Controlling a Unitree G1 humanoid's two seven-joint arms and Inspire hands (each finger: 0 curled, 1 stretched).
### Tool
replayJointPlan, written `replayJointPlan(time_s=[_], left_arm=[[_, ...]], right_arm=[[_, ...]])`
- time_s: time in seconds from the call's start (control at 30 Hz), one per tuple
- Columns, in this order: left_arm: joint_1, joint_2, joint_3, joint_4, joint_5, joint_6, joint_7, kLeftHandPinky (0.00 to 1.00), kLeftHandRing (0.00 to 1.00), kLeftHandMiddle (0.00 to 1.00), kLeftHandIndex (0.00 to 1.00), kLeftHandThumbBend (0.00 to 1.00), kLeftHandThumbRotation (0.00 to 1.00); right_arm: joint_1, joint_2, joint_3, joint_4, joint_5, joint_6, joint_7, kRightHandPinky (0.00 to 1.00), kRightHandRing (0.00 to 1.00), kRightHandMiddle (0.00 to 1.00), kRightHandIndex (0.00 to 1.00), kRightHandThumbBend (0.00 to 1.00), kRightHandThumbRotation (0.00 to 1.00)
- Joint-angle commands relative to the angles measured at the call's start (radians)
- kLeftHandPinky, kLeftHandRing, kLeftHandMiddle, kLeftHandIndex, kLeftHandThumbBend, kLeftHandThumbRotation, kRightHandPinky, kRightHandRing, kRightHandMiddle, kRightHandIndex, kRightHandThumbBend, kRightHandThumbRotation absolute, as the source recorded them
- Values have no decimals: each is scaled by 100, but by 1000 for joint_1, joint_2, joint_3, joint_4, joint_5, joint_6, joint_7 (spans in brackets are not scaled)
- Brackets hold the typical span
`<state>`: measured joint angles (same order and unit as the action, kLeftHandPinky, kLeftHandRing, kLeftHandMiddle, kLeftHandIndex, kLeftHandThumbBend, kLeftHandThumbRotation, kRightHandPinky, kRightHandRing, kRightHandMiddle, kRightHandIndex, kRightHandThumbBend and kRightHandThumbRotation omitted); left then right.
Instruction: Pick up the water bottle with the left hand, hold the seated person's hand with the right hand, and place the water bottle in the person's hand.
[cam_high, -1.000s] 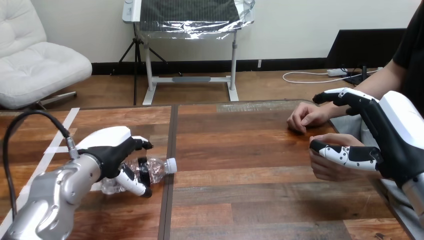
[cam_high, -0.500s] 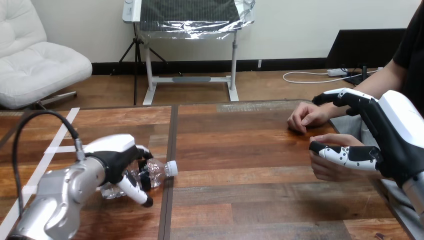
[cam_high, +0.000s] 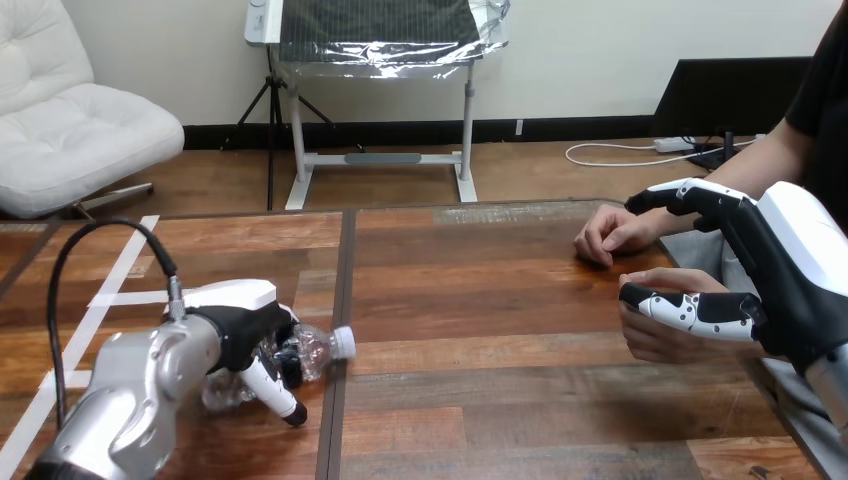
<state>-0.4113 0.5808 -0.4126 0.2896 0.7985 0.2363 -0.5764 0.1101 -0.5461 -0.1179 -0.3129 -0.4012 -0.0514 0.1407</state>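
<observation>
A clear water bottle (cam_high: 312, 350) with a white cap lies on its side on the wooden table (cam_high: 480, 300), cap pointing right. My left hand (cam_high: 240, 325) covers it from above, fingers and thumb spread open astride its body. At the right edge my right hand (cam_high: 775, 280) stands open. Its thumb lies across the person's nearer hand (cam_high: 655, 335), and its fingers reach out above, beside the person's forearm. The person's farther hand (cam_high: 612, 232) rests loosely curled on the table.
A dark seam (cam_high: 340, 330) runs front to back through the table, under the bottle's cap end. White tape strips (cam_high: 105, 295) mark the table's left part. Open tabletop lies between the bottle and the person's hands.
My left hand has turned down over the bottle and come lower over it, still spread open, and the forearm has swung in. The bottle has slid slightly nearer. My right hand and the person's hands are unchanged.
</observation>
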Motion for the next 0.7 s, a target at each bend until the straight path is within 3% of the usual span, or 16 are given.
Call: replayJointPlan(time_s=[0.0, 0.4, 0.57, 0.67], left_arm=[[-94, -6, -19, 20, 33, 18, -10, 55, 65, 73, 81, 77, 26], [-117, -21, -50, 61, 63, 22, -10, 62, 71, 75, 77, 71, 24], [-126, -31, -62, 89, 68, 26, 4, 60, 68, 72, 74, 69, 20], [-127, -38, -65, 115, 67, 8, 40, 57, 64, 69, 70, 68, 16]], right_arm=[[-43, -11, -29, -42, 7, 3, 8, 77, 80, 79, 72, 62, 0], [-48, -10, -30, -33, 6, -12, 5, 78, 79, 78, 72, 62, 0], [-48, -10, -31, -31, 4, -15, 3, 78, 79, 78, 71, 62, 0], [-49, -8, -33, -24, 7, -25, -4, 77, 78, 77, 71, 62, 0]])
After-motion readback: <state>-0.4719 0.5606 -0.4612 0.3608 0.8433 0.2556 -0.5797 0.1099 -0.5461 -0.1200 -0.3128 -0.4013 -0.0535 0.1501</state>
